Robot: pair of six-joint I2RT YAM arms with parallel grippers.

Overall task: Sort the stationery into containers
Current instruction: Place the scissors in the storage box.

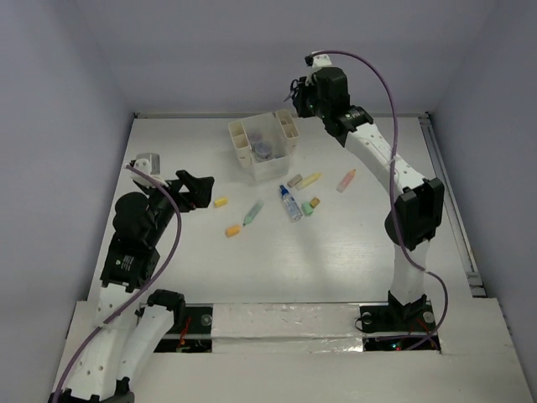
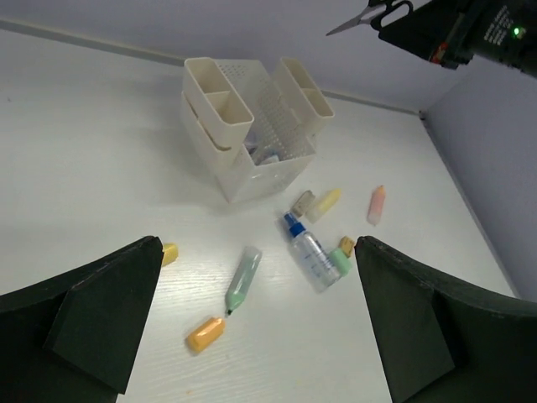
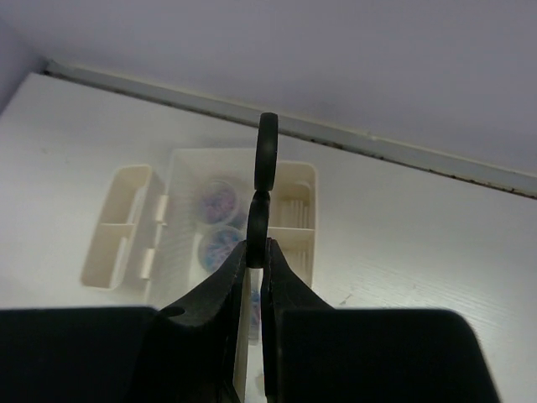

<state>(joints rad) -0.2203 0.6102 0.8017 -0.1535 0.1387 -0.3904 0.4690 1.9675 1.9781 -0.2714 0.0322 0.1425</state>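
the organizer (image 1: 237, 138) sits far centre with 2 purple jars (image 3: 220, 200) inside, the right gripper (image 3: 256, 252) above it clamped on black scissors (image 3: 267, 159), the left gripper (image 1: 197, 189) spread wide and empty at near left, and a bottle (image 1: 290, 204), marker (image 1: 252, 212) and small blocks (image 1: 233, 230) lying loose just near of the organizer.

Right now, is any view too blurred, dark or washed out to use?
Top external: even, soft light, no harsh glare, organizer clear. Left wrist: marker sharp, its own fingers dark. Right wrist: worst, table washed out, organizer blurred, scissors a black silhouette.
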